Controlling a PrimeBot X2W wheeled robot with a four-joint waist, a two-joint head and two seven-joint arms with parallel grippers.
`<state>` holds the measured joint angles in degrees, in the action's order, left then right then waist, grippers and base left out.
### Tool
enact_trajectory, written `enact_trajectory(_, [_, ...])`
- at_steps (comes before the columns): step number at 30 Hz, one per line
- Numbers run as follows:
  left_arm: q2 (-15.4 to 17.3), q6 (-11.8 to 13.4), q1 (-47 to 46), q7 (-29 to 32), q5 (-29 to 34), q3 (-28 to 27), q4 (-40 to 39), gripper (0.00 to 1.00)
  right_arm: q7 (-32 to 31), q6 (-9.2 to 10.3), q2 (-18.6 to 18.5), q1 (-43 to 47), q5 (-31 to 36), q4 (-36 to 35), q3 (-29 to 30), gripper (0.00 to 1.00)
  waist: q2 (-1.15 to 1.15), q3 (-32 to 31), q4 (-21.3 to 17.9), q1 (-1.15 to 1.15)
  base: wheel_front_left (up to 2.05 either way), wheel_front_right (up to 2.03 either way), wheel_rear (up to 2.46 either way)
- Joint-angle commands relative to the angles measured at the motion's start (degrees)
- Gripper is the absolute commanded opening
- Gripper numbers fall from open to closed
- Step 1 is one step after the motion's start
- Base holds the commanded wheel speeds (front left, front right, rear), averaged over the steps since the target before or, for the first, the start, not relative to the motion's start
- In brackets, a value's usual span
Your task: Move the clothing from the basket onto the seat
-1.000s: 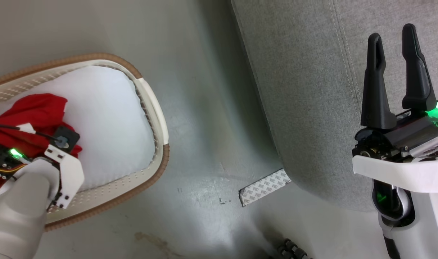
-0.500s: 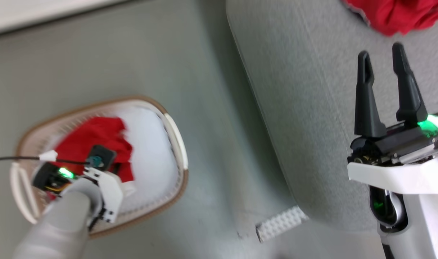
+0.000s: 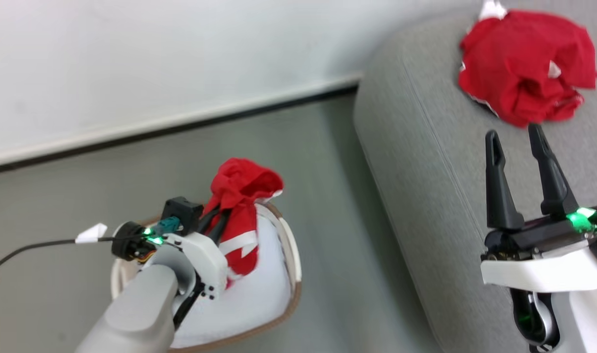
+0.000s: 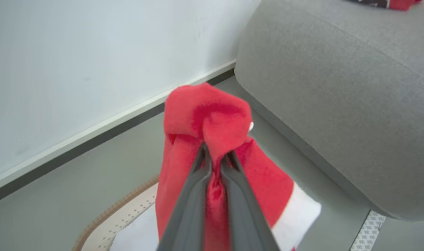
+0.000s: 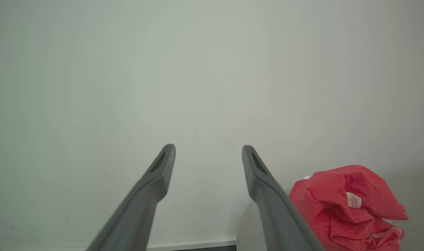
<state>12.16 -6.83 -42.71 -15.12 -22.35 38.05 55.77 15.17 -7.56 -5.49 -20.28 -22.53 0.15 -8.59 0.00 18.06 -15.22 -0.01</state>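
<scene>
1. While the left pincer [image 4: 216, 153] is pressed together on a bunched red garment [image 4: 205, 115], that cloth hangs from it above the basket [image 3: 291, 255], and its top bulges over the fingertips.
2. Red garment: bright red, with a white stripe band across the lower part and a white edge at the bottom. The lower end is over the basket's pale inner bottom; cannot tell whether it touches.
3. Basket: white perforated wall, brown rim, standing on the grey floor [image 3: 327, 196]. It is near the rounded end of the seat [image 3: 426, 171], with a gap between them.
4. Right pincer [image 3: 513, 132]: spread wide, nothing between the two dark fingers. It hangs over the seat's front part and points up the head view.
5. Crumpled garment [image 3: 524, 63]: a second red piece with bits of white showing, lying in a heap on the seat. In the head view it is just beyond the right pincer's tips; no contact seen.
6. Writing: a small white tag [image 5: 353, 200] on the crumpled garment has tiny print, too small to read.
7. Writing: a pale strip [image 4: 368, 233] on the floor at the seat's base carries repeated grey printed marks, not legible.
8. Left wrist: black cable [image 3: 28, 247] with a white tab [image 3: 92, 233]; green light lit.
9. Right wrist: green light lit too.
10. Background: white wall [image 3: 131, 59], with a pale baseboard [image 3: 180, 122] and a dark line where it meets the floor.
</scene>
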Motion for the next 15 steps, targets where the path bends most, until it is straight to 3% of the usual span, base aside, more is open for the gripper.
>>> enact_trajectory(1, [0.2, 0.4, 1.3, 0.0, 0.4, -0.7, -1.9, 0.0, -0.1, 0.15, -0.6, 1.1, -0.3, 0.4, 0.1, 1.0, 0.0, -4.1, 3.2, 0.01, 0.0, 0.0, 0.0])
enact_trajectory(15, [-0.5, 1.1, 6.2, 0.0, 1.1, -8.5, -22.7, 0.0, 0.0, 0.15, -2.6, 5.7, -1.3, 2.6, -2.1, 1.0, 0.0, -11.8, 6.0, 0.01, 0.0, 0.0, 0.0])
